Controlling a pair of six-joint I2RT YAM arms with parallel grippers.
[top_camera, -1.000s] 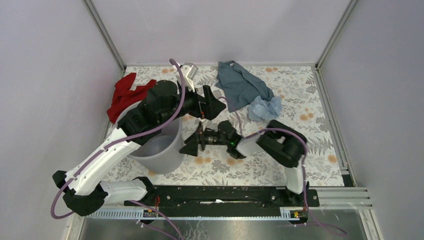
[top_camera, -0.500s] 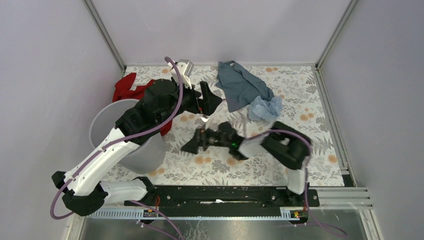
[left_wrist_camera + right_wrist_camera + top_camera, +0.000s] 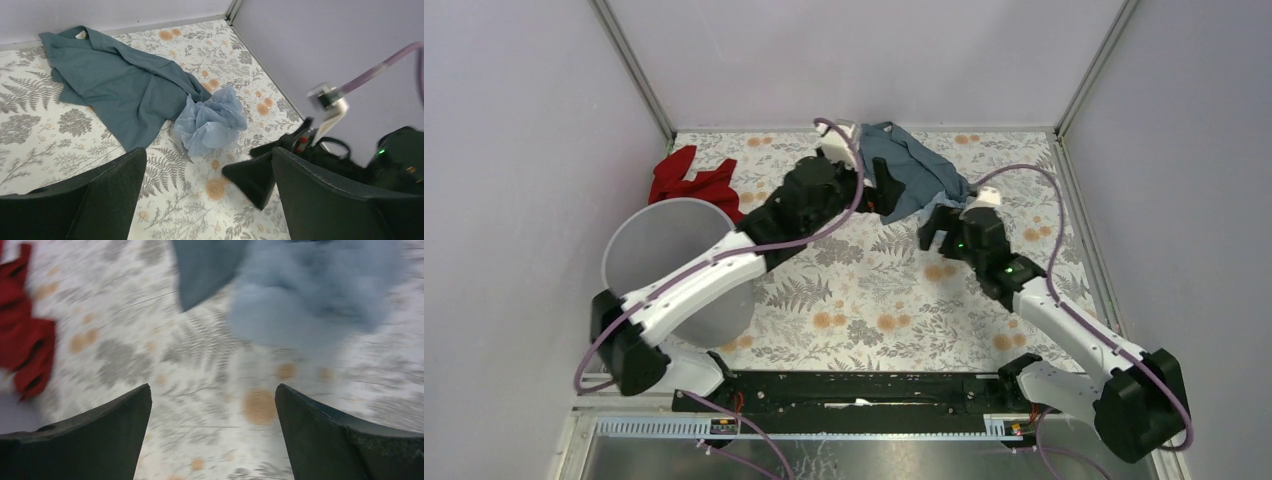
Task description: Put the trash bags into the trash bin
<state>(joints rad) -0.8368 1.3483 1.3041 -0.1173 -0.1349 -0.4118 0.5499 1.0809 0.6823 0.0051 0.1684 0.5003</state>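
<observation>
Where teal cloth [image 3: 120,85] ends, thin trash bag [image 3: 210,122] lies crumpled.

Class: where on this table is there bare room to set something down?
Free: the wide stretch between the trash bin and the right arm, and the far corner right of the teal cloth. Crowded: far centre, where the open left tool and right tool hang by that cloth and the trash bag.

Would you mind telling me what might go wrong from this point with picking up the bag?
The trash bag lies against the teal cloth, so a grasp may catch the cloth too. The open left gripper and open right gripper both crowd that one spot and might collide.
</observation>
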